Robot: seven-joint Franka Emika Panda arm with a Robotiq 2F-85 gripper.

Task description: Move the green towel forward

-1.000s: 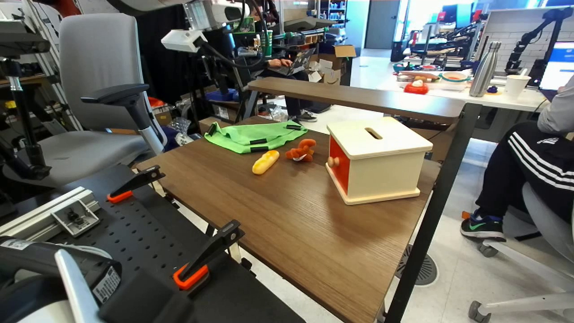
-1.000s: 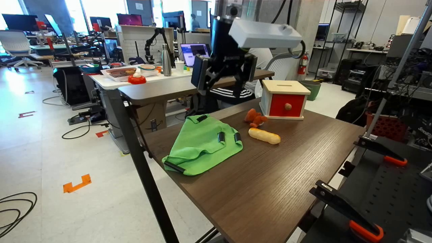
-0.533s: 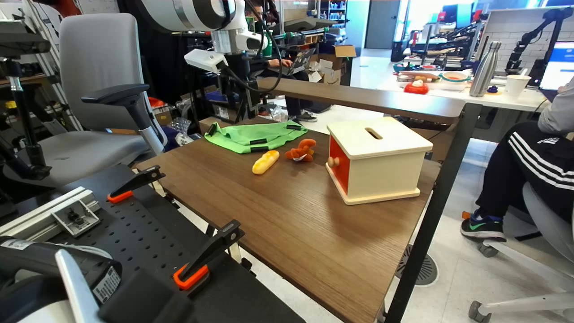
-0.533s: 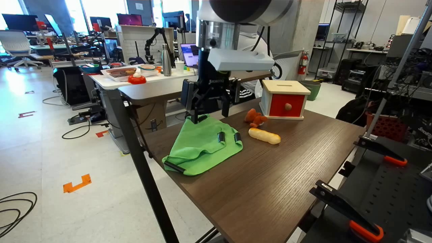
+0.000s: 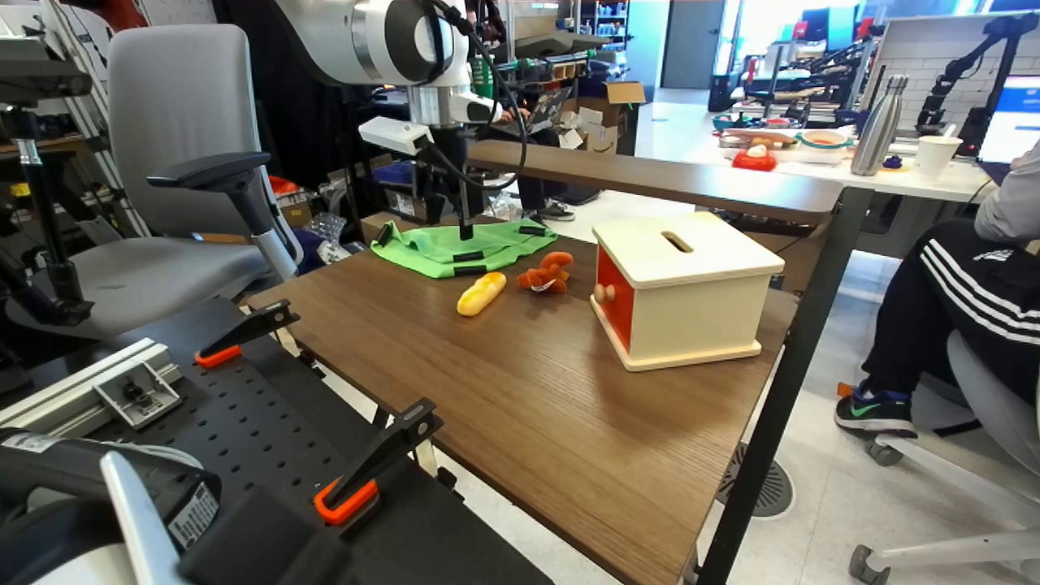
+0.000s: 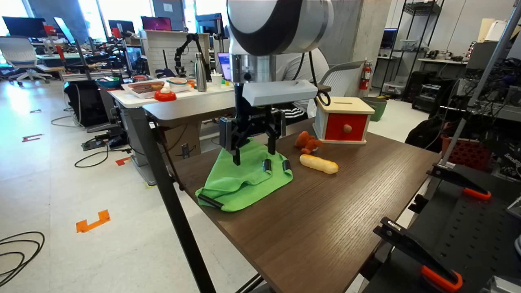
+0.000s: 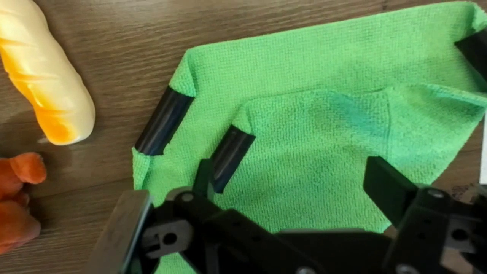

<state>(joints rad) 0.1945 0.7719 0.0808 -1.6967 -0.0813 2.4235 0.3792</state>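
"Where is the rumpled lime-green cloth towel (image 5: 422, 250)?"

"In an exterior view, at the far left of the brown wood-grain surface (image 5: 504, 382), its long axis running left to right. Two black bands (image 5: 469, 256) sit about midway along its near edge; one more marks each end."

"And the black Robotiq pincer (image 6: 254, 155)?"

"Released, jaws spread wide over the towel. Whether they touch it, I can't tell."

"What's around the towel?"

"On its near side, a glossy yellow bread-shaped roll (image 5: 482, 294); right of that, a fuzzy orange toy (image 5: 544, 274), which stands between the towel and the pale wooden red-fronted box (image 5: 699, 321). Both small things lie just beside the towel, apart from it."
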